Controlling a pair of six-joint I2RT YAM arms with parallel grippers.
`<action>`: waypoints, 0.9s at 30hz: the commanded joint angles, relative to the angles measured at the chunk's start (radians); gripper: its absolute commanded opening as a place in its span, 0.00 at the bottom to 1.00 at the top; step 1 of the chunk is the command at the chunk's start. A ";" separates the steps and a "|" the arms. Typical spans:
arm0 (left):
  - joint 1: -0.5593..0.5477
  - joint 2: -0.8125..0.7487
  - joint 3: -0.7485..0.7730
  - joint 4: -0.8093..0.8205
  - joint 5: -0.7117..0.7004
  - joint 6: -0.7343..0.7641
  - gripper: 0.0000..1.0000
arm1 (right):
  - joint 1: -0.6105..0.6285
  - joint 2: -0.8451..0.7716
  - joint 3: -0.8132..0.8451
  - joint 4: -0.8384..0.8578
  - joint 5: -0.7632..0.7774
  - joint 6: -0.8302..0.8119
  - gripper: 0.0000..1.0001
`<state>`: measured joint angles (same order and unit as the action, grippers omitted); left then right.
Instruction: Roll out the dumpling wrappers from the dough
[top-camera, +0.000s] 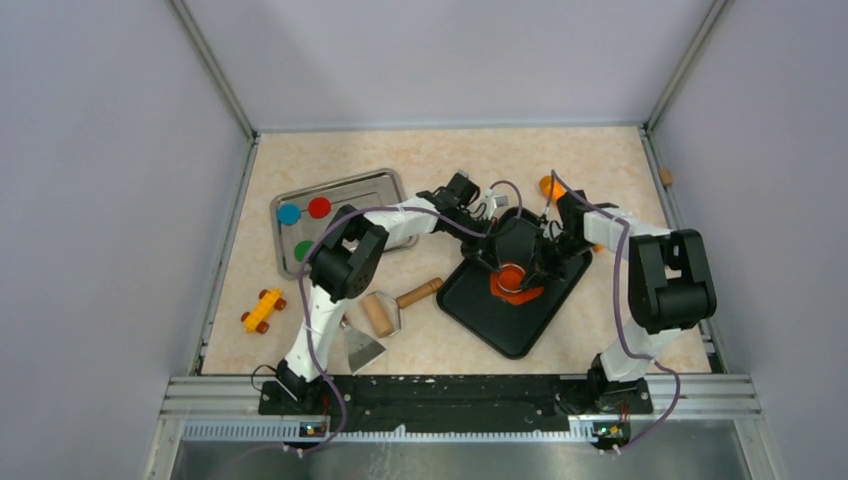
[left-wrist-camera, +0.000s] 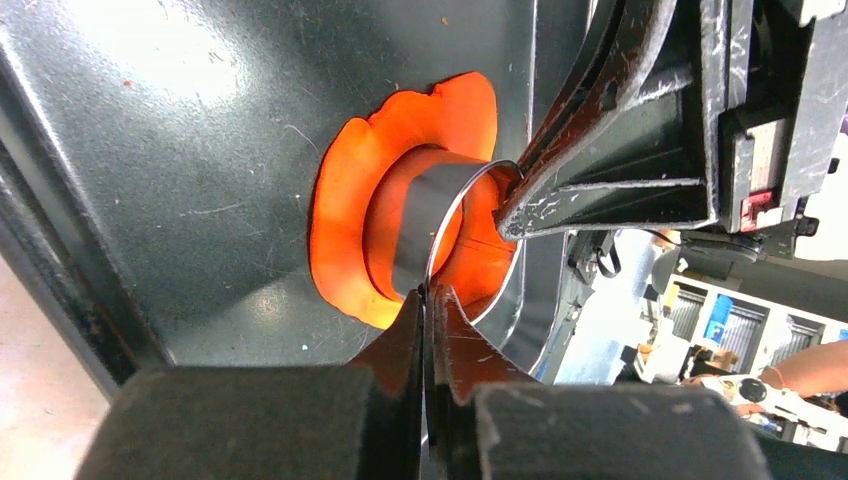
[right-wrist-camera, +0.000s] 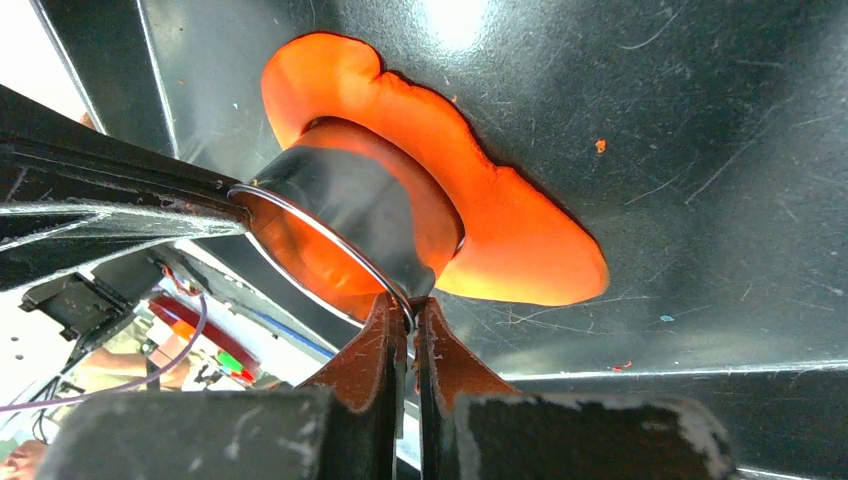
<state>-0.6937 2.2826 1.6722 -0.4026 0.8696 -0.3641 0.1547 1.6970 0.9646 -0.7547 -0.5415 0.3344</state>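
Note:
The dough (top-camera: 530, 293) is a flat, ragged orange-red sheet on the black tray (top-camera: 520, 328). A metal ring cutter (top-camera: 511, 277) stands pressed into it. My left gripper (top-camera: 497, 262) is shut on the ring's thin rim from one side, my right gripper (top-camera: 535, 264) on the opposite rim. In the left wrist view the ring cutter (left-wrist-camera: 425, 225) sits in the dough (left-wrist-camera: 345, 200), with my left gripper (left-wrist-camera: 428, 292) pinching its edge. In the right wrist view my right gripper (right-wrist-camera: 410, 305) pinches the ring cutter (right-wrist-camera: 350, 205) over the dough (right-wrist-camera: 520, 240). Blue (top-camera: 289, 213), red (top-camera: 319, 207) and green (top-camera: 303, 250) dumpling wrappers lie on the silver tray (top-camera: 350, 183).
A wooden rolling pin (top-camera: 400, 302) and a metal scraper (top-camera: 363, 349) lie left of the black tray. A yellow toy car (top-camera: 263, 309) sits near the left wall. An orange carrot toy (top-camera: 552, 187) lies behind the right arm. Walls enclose the table.

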 joint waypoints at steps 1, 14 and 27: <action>-0.018 -0.010 -0.089 0.063 -0.173 0.058 0.00 | -0.005 0.018 0.011 -0.009 0.040 -0.102 0.00; 0.009 -0.108 0.040 -0.033 -0.183 0.138 0.24 | -0.005 -0.085 0.195 -0.156 -0.012 -0.262 0.48; 0.131 -0.494 -0.073 -0.097 -0.139 0.245 0.53 | -0.014 -0.312 0.159 -0.159 0.096 -0.483 0.45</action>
<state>-0.6125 2.0060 1.6554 -0.4961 0.7170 -0.1947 0.1463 1.4372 1.1278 -0.9417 -0.4637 -0.0479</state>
